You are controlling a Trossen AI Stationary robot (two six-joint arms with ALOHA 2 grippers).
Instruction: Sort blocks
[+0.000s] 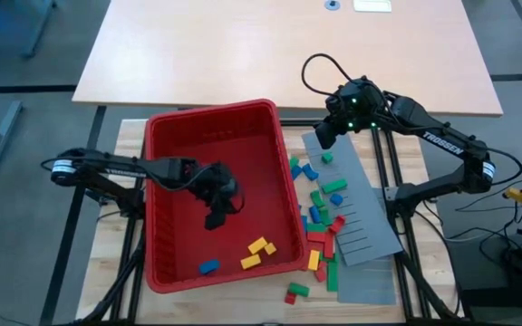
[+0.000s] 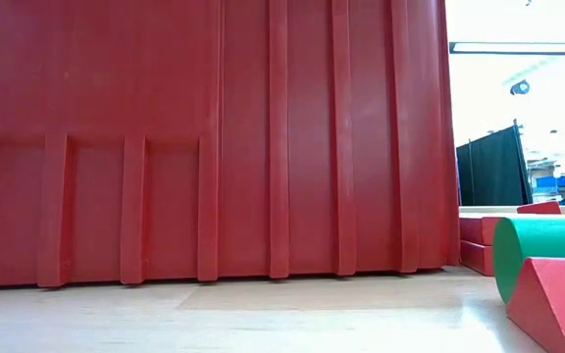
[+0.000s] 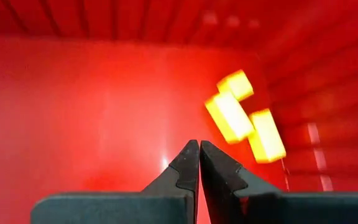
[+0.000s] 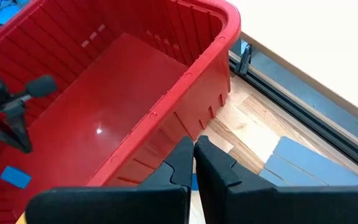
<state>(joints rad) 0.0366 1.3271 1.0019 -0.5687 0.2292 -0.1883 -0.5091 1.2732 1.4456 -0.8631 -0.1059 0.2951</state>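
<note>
The red bin [image 1: 166, 136] stands at the table's middle left. On its floor near the front right lie three yellow blocks [image 1: 259, 251] and a blue block [image 1: 208, 267]. My left gripper [image 1: 214, 220] is inside the bin, shut and holding nothing, its tips [image 3: 199, 144] short of the yellow blocks [image 3: 241, 115]. Many red, green, blue and yellow blocks [image 1: 320, 204] lie loose between the bin's right wall and a grey slotted panel [image 1: 361, 217]. My right gripper [image 1: 323, 138] hangs shut and holding nothing [image 4: 193, 144] over the panel's far end, beside the bin's far right corner.
A second grey panel [image 1: 370, 281] lies at the front right under the slotted one. A pale tabletop [image 1: 288, 45] lies beyond the far edge. The low view shows the bin's wall [image 2: 214, 137] close up, with a green block [image 2: 547, 250] and red blocks [image 2: 557, 304] at its right.
</note>
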